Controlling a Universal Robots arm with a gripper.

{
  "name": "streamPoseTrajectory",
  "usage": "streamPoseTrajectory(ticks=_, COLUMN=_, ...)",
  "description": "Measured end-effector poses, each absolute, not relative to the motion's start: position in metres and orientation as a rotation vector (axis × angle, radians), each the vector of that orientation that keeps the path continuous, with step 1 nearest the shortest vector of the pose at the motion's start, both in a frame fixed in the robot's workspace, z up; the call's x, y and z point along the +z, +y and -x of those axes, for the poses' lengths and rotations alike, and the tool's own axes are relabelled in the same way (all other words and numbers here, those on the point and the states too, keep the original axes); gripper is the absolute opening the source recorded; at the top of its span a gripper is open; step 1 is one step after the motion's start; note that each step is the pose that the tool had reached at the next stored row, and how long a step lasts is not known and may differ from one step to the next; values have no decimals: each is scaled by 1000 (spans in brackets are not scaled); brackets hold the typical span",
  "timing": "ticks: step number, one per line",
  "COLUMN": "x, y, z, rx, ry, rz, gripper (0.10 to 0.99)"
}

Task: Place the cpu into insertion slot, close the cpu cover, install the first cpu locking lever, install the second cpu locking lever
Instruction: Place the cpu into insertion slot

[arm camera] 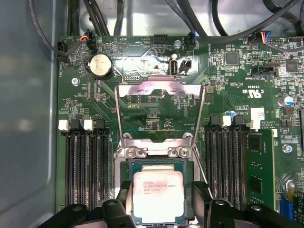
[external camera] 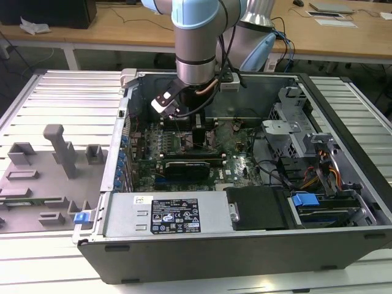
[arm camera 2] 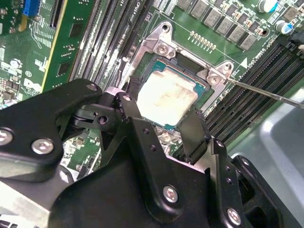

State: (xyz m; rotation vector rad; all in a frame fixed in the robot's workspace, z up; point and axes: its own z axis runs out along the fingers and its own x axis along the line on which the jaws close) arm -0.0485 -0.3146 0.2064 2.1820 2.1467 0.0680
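A: First wrist view, entry one. The cpu (arm camera: 157, 196) lies flat in the insertion slot (arm camera: 156, 166), pale metal top up. The gripper (arm camera: 159, 202) sits over it, one black finger (arm camera: 202, 202) on each side of the chip.

B: Fingers pinching it?

A: Spread to the chip's width, tips at its two opposite edges. They don't press on it, they just flank it. Same in the second wrist view: cpu (arm camera 2: 166, 97) between the two fingers (arm camera 2: 130, 111), seated inside the slot's frame (arm camera 2: 164, 47).

B: Cover?

A: The cpu cover (arm camera: 159, 111) stands swung open, hinged at the slot's far edge by two screws, its window showing the green board behind. A thin locking lever (arm camera 2: 266, 92) runs out from the slot's corner across the memory slots (arm camera 2: 247, 95), unlatched.

B: Wider scene?

A: Exterior view: the arm reaches down into the open computer case (external camera: 343, 239), gripper (external camera: 199, 138) near the motherboard's (external camera: 236, 153) middle, above the graphics card (external camera: 187, 166).
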Motion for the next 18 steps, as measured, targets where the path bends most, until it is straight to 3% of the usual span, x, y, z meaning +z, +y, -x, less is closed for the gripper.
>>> streamPoseTrajectory(ticks=5, x=207, y=-315, z=49, rx=68, ry=2147, rz=-2182, gripper=600)
streamPoseTrajectory(ticks=8, x=207, y=-315, z=49, rx=68, ry=2147, rz=-2182, gripper=412)
streamPoseTrajectory(ticks=10, x=207, y=-315, z=49, rx=68, ry=2147, rz=-2182, gripper=412)
streamPoseTrajectory(ticks=13, x=207, y=-315, z=49, rx=67, ry=2147, rz=-2182, gripper=227)
streamPoseTrajectory(ticks=14, x=207, y=-315, z=49, rx=67, ry=2147, rz=-2182, gripper=227)
streamPoseTrajectory(ticks=16, x=207, y=-315, z=49, rx=68, ry=2147, rz=-2182, gripper=106)
streamPoseTrajectory(ticks=18, x=208, y=-315, z=49, rx=68, ry=2147, rz=-2182, gripper=106)
